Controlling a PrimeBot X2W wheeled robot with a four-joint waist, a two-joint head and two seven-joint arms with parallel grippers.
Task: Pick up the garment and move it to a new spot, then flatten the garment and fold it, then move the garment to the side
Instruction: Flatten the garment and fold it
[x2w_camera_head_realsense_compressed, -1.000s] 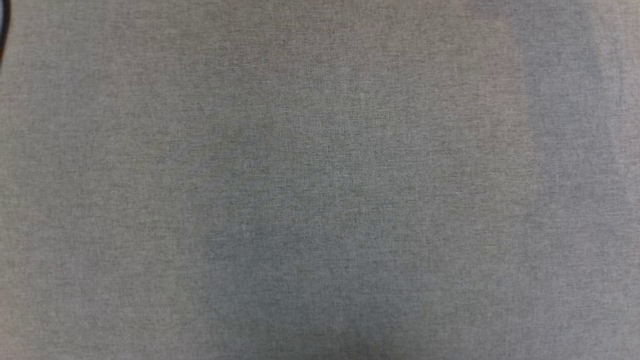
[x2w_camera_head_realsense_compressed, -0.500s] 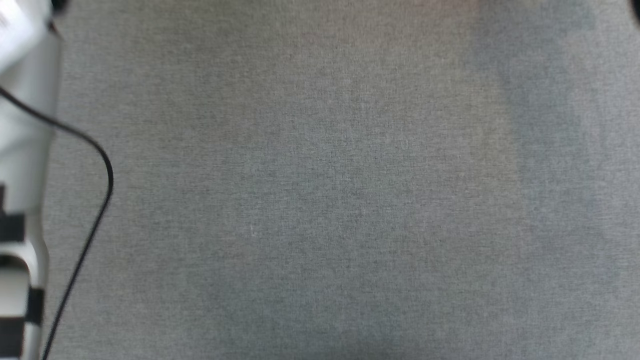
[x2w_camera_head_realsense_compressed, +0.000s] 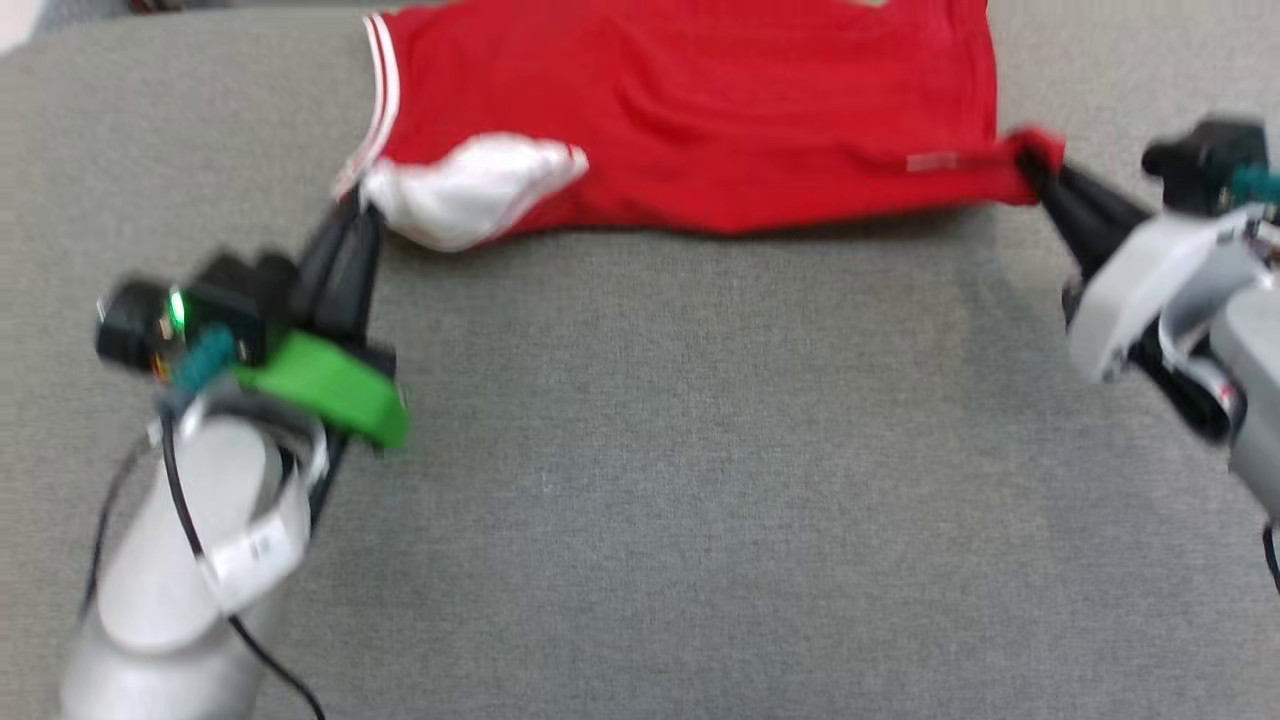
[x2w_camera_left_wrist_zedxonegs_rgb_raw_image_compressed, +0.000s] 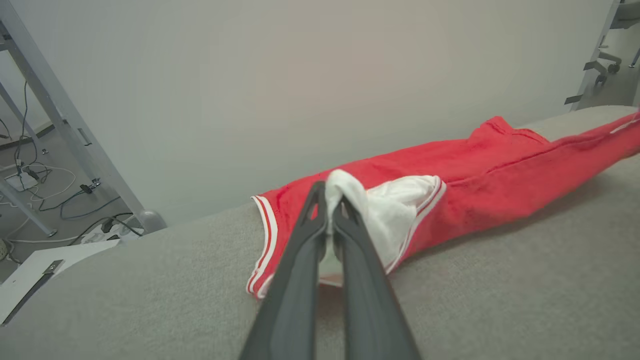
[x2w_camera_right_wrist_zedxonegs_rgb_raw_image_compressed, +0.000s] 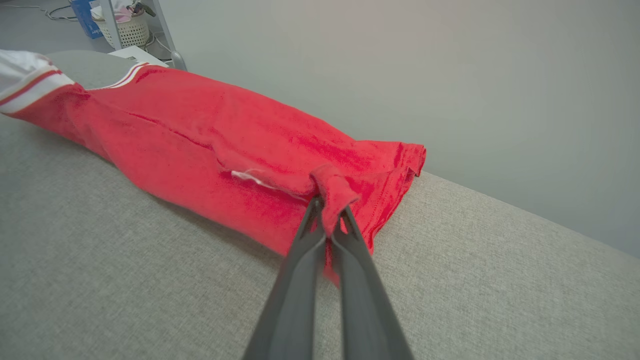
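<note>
The garment (x2w_camera_head_realsense_compressed: 700, 110), a red jersey with a white sleeve (x2w_camera_head_realsense_compressed: 470, 190) and striped trim, lies stretched along the far edge of the grey table (x2w_camera_head_realsense_compressed: 680, 450). My left gripper (x2w_camera_head_realsense_compressed: 355, 205) is shut on the white sleeve at the garment's left end; in the left wrist view the sleeve (x2w_camera_left_wrist_zedxonegs_rgb_raw_image_compressed: 395, 210) bunches over the left gripper (x2w_camera_left_wrist_zedxonegs_rgb_raw_image_compressed: 329, 192). My right gripper (x2w_camera_head_realsense_compressed: 1030, 165) is shut on a red hem corner at the right end. In the right wrist view the garment (x2w_camera_right_wrist_zedxonegs_rgb_raw_image_compressed: 200, 130) runs away to the left from the right gripper (x2w_camera_right_wrist_zedxonegs_rgb_raw_image_compressed: 330, 205), taut between both grips.
A pale wall (x2w_camera_left_wrist_zedxonegs_rgb_raw_image_compressed: 300, 75) stands close behind the table's far edge. Metal frame legs (x2w_camera_left_wrist_zedxonegs_rgb_raw_image_compressed: 60, 115) and floor cables (x2w_camera_left_wrist_zedxonegs_rgb_raw_image_compressed: 40, 180) lie beyond the left end. A woven basket (x2w_camera_right_wrist_zedxonegs_rgb_raw_image_compressed: 127, 27) stands past that end. Grey table surface stretches wide in front of the garment.
The head view has shifted: a second ago it held bare grey cloth, then my left forearm at the left edge. Now the garment and both shut grippers are in it.
</note>
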